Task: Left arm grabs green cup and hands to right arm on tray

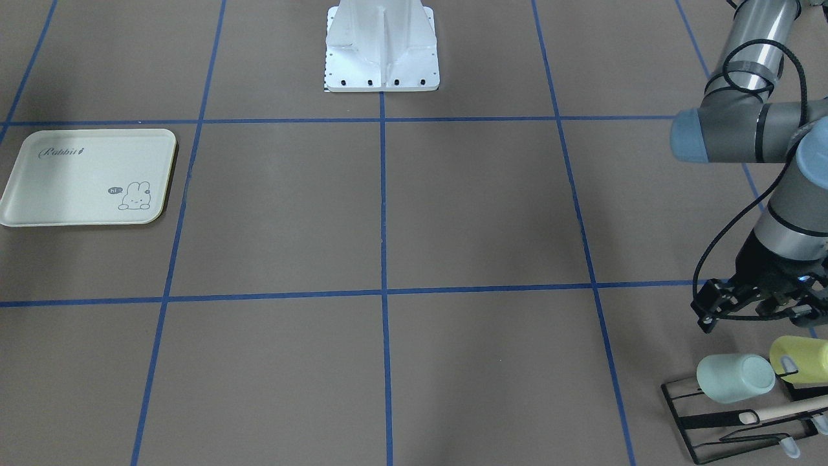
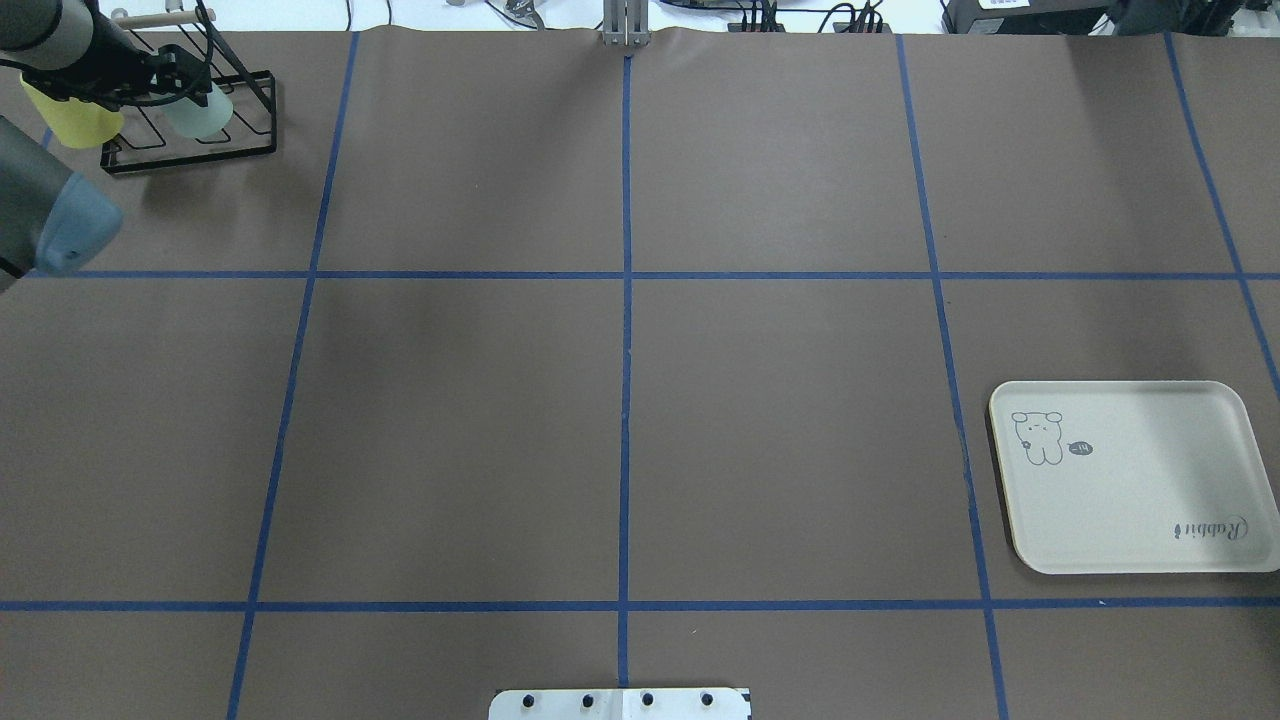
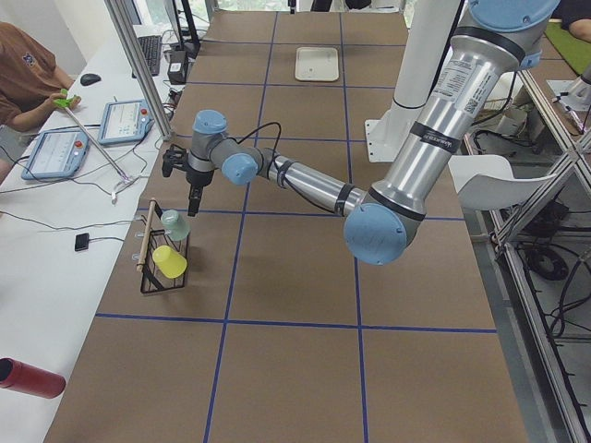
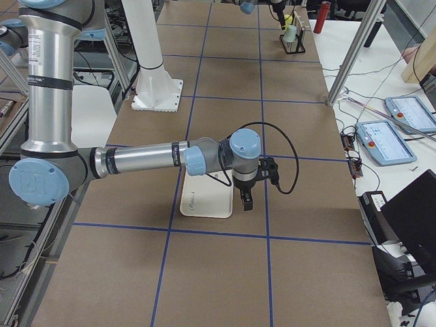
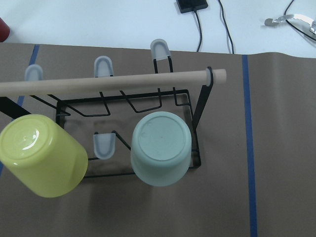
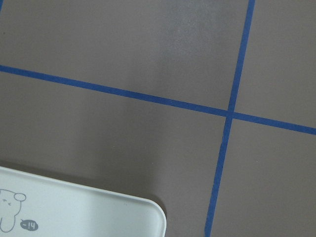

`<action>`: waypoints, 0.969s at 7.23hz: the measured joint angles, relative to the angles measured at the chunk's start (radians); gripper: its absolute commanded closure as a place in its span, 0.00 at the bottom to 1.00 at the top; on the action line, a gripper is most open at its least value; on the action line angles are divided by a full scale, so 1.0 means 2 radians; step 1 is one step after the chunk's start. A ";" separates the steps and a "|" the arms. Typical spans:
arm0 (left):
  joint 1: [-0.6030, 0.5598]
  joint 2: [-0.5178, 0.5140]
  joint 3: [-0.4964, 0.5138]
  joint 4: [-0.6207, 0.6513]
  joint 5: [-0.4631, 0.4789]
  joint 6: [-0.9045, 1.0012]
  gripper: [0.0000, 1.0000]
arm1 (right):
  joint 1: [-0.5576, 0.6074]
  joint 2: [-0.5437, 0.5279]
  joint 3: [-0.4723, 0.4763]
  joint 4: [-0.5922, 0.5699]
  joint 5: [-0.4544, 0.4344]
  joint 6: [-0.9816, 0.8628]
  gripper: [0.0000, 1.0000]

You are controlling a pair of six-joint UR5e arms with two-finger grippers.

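The green cup hangs tilted, bottom outward, on a black wire rack at the table's far left corner. It also shows in the overhead view and fills the middle of the left wrist view. My left gripper hovers just above the cup with its fingers spread open and empty. The cream tray lies flat and bare on the right side. My right gripper hangs by the tray's edge. It shows only in the side view, and it is open.
A pale yellow cup hangs on the same rack beside the green one. A wooden rod runs along the rack's top. Blue tape lines cross the brown table. The white robot base stands at the table's near edge.
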 measured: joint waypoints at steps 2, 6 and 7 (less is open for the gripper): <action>0.001 -0.008 0.028 -0.045 0.007 -0.021 0.01 | 0.000 0.000 0.000 0.003 0.002 0.000 0.00; 0.001 -0.008 0.064 -0.094 0.031 -0.028 0.01 | 0.000 -0.002 0.001 0.010 0.003 -0.001 0.00; 0.001 -0.013 0.073 -0.096 0.037 -0.028 0.01 | 0.000 -0.002 0.001 0.012 0.003 -0.001 0.00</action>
